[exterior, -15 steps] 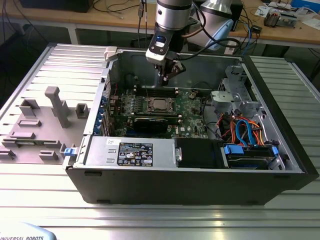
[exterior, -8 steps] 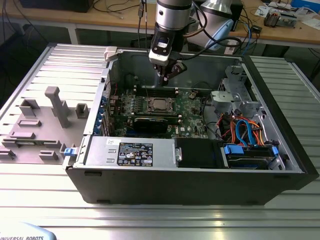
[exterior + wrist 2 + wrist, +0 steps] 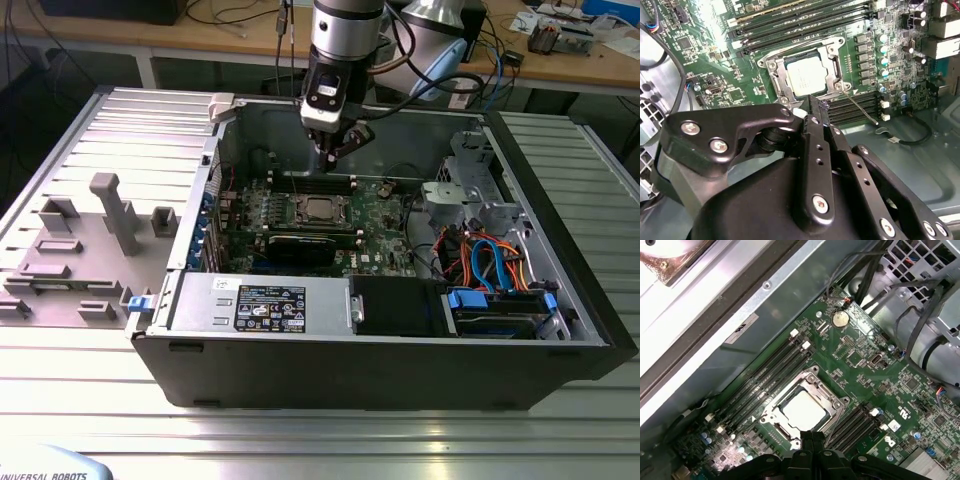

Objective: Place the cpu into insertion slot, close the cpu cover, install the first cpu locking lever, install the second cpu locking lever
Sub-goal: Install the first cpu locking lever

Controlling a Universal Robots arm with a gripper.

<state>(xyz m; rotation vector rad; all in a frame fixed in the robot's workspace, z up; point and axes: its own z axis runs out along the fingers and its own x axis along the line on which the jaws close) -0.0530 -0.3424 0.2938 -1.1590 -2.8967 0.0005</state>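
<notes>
The cpu (image 3: 320,209) lies flat in the insertion slot (image 3: 303,210) on the green board inside the open computer case. Its dull silver top shows in both wrist views (image 3: 807,75) (image 3: 802,411). The cpu cover (image 3: 776,75) (image 3: 774,407) lies down as a silver frame around the chip. A thin locking lever (image 3: 862,110) juts out from one socket corner across the memory slots. My gripper (image 3: 328,158) hangs a little above the board, just beyond the socket's far edge. Its black fingertips (image 3: 816,107) (image 3: 812,436) are shut together with nothing between them.
Long memory slots (image 3: 765,375) flank the socket. A black graphics card (image 3: 300,246) sits in front of it, with the power supply (image 3: 262,303) nearer still. Cables and drive bays (image 3: 490,262) fill the exterior view's right. A grey fixture (image 3: 112,212) stands outside on the left.
</notes>
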